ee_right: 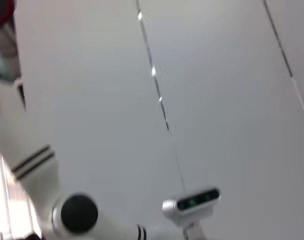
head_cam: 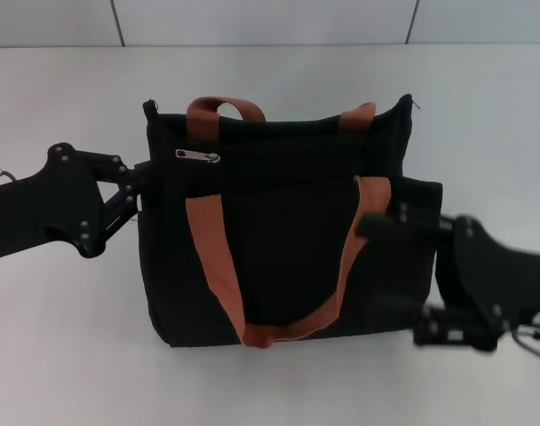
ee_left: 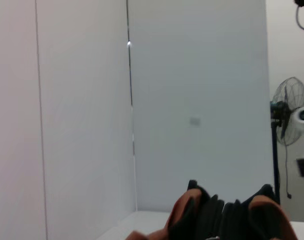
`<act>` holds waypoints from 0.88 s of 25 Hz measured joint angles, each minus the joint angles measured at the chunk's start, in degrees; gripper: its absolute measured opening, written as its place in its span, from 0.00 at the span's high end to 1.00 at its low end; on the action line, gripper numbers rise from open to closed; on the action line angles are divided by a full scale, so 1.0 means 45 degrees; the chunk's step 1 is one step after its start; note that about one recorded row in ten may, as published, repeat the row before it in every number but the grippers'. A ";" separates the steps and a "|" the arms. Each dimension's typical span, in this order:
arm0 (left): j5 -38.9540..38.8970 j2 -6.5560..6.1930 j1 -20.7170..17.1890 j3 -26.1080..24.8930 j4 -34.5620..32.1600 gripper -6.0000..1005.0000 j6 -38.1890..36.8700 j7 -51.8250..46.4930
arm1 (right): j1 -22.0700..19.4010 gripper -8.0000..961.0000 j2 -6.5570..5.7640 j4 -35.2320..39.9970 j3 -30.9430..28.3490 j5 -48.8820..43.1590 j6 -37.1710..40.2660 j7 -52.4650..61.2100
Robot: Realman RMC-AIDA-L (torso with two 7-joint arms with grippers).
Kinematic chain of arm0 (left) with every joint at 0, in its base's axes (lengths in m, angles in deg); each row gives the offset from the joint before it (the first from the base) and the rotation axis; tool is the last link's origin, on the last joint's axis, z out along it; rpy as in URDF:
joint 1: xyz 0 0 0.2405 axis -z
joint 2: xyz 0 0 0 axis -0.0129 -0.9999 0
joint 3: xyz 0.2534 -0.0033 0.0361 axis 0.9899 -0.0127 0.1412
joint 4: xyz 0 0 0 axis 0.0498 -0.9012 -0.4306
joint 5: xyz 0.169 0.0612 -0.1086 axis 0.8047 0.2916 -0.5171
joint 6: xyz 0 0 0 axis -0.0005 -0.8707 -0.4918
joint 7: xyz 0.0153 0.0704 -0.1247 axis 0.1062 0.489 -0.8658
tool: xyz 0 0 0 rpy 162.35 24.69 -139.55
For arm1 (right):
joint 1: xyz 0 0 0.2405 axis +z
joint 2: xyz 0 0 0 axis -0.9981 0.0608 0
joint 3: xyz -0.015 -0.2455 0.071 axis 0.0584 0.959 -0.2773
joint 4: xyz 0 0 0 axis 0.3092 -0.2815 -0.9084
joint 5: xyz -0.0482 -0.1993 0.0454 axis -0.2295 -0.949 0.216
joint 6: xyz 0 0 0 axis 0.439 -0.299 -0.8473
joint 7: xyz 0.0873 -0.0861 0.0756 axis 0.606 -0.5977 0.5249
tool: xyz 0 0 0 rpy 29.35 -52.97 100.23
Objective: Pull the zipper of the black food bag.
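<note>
**Soft bag, small metal tab: grip low on the tab**

Nearest the head camera sits the right tool, its black linkage lying over the right front of the black food bag, just beside one brown-orange strap. Its fingers are spread open; they merge with the dark fabric. The left tool reaches in from the other side and touches the bag's upper left edge; its fingers are closed on the cloth.

From the left tool, the zipper lies just inward and slightly farther from the robot, on the black track near the bag's top. From the right tool it is well apart, across the bag's front.

Handling, as a judgement: the bag is fabric and looks soft and light, so it would likely sag or slide on the table unless one tool steadies it. The tab is thin, hard metal, probably slippery; pinching it by its flat faces near the wider end seems the soundest hold, pulling along the track.

Count: one bag, one visible tab, two straps, two tools. The left wrist view shows only the bag's top edge and strap tops; the right wrist view shows no task items.
</note>
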 joint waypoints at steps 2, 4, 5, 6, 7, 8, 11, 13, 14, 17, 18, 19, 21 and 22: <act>-0.0011 0.0163 -0.0006 -0.0062 -0.0010 0.97 -0.0176 0.0340 | 0.0839 0.18 -0.0006 -0.0001 0.0020 0.0557 -0.0181 0.2545; -0.0011 0.0204 -0.0005 -0.0069 -0.0010 0.97 -0.0193 0.0426 | 0.1125 0.18 -0.0019 0.0057 0.0002 0.0586 -0.0307 0.3335; -0.0013 0.0217 -0.0005 -0.0069 -0.0012 0.97 -0.0190 0.0468 | 0.1481 0.18 -0.0042 0.0209 0.0006 0.0586 -0.0594 0.4466; -0.0013 0.0230 -0.0005 -0.0070 -0.0014 0.97 -0.0185 0.0503 | 0.1707 0.18 -0.0046 0.0373 0.0031 0.0576 -0.0800 0.5264; -0.0014 0.0255 -0.0006 -0.0086 -0.0015 0.97 -0.0177 0.0557 | 0.2141 0.18 -0.0060 0.0942 0.0105 0.0521 -0.1257 0.6977; -0.0014 0.0255 -0.0006 -0.0086 -0.0015 0.97 -0.0177 0.0557 | 0.2141 0.18 -0.0060 0.0942 0.0105 0.0521 -0.1257 0.6977; -0.0025 0.0269 -0.0042 -0.0288 0.0003 0.97 -0.0198 0.0790 | 0.2582 0.18 -0.0062 0.1879 0.0209 0.0462 -0.1578 0.8826; -0.0028 0.0272 -0.0128 -0.0480 0.0028 0.97 -0.0219 0.1015 | 0.2748 0.18 -0.0062 0.2391 0.0268 0.0456 -0.1712 0.9738; -0.0030 0.0273 -0.0168 -0.0548 0.0038 0.97 -0.0229 0.1134 | 0.2841 0.18 -0.0062 0.2842 0.0281 0.0476 -0.1898 1.0517; -0.0032 0.0277 -0.0378 -0.0753 0.0094 0.97 -0.0247 0.1822 | 0.2869 0.18 -0.0063 0.3232 0.0222 0.0501 -0.2312 1.1269; -0.0032 0.0277 -0.0378 -0.0753 0.0094 0.97 -0.0247 0.1822 | 0.2869 0.18 -0.0063 0.3232 0.0222 0.0501 -0.2312 1.1269; -0.0035 0.0287 -0.0438 -0.0810 0.0114 0.97 -0.0251 0.2085 | 0.2872 0.18 -0.0067 0.3310 0.0210 0.0503 -0.2441 1.1492; -0.0119 0.0450 -0.0572 -0.0894 0.0118 0.97 -0.0252 0.2846 | 0.2873 0.18 -0.0090 0.3389 0.0203 0.0497 -0.2657 1.1898; -0.0133 0.0516 -0.0599 -0.0902 0.0109 0.97 -0.0235 0.3037 | 0.2882 0.18 -0.0116 0.3413 0.0203 0.0484 -0.2755 1.2121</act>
